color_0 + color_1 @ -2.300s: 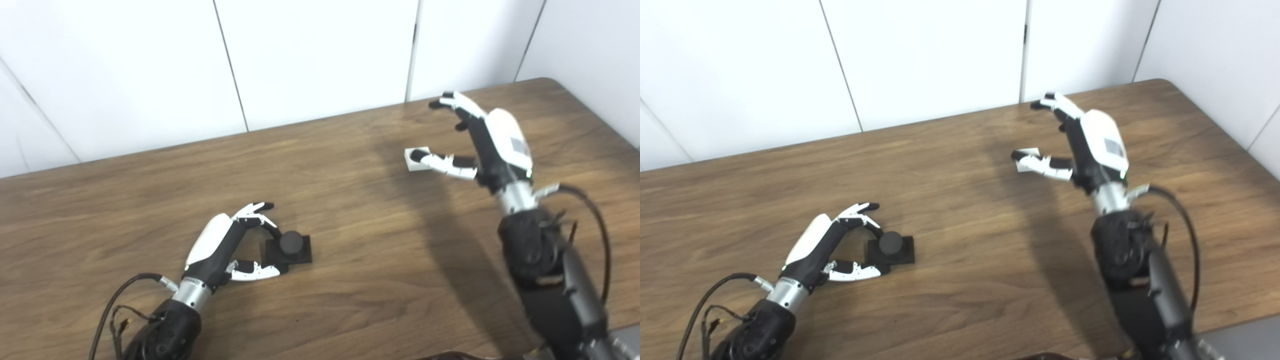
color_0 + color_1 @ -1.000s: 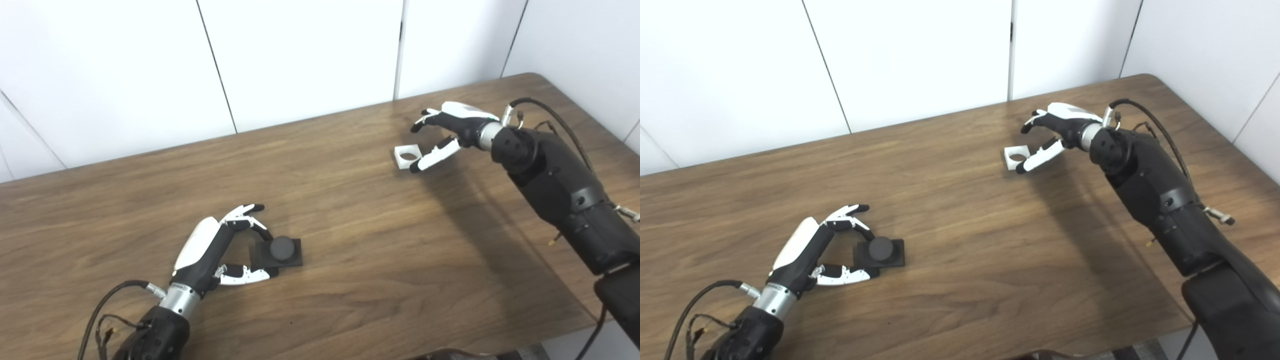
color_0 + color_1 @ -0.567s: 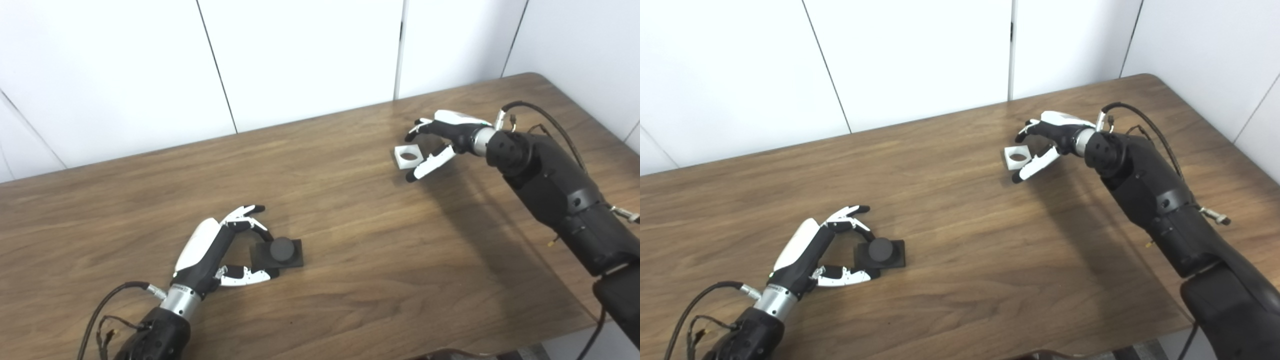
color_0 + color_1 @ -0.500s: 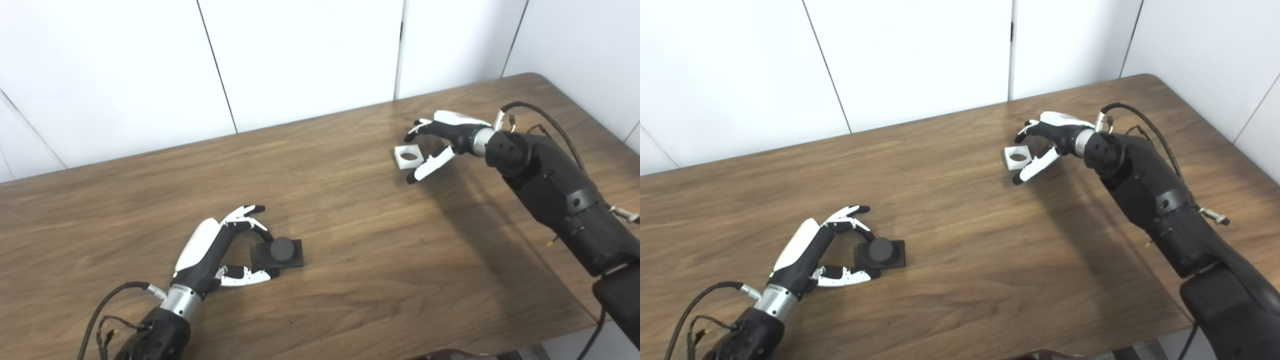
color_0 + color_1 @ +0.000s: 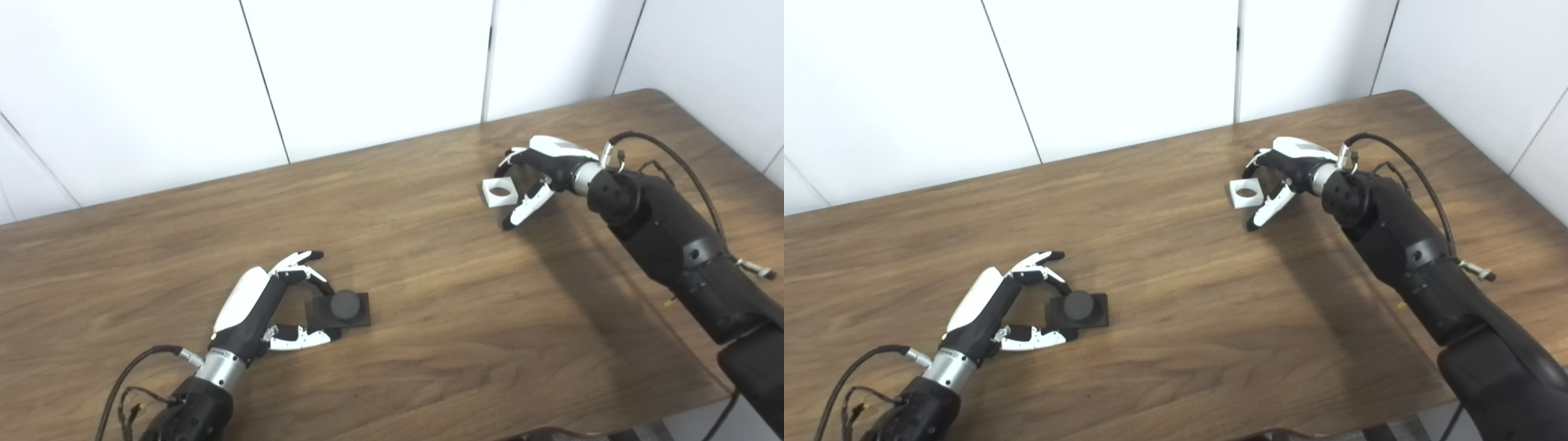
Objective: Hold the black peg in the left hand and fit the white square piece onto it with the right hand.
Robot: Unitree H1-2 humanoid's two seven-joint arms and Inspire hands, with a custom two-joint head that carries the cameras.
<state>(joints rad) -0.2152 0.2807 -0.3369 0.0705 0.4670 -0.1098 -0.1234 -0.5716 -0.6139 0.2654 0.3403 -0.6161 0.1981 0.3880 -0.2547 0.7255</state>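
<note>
- Two hands work well apart on the wooden table (image 5: 429, 294), because the parts lie well apart.
- Our left hand (image 5: 269, 309) rests beside the black peg (image 5: 344, 308), fingers closed around the near edge of its square base. We judge it closed, already gripping; the peg stands upright on the table, post up for the fitting.
- Our right hand (image 5: 539, 174) reaches to the far side, fingers curled over the white square piece (image 5: 499, 191), thumb below. We cannot tell whether it pinches the piece or only brackets it.
</note>
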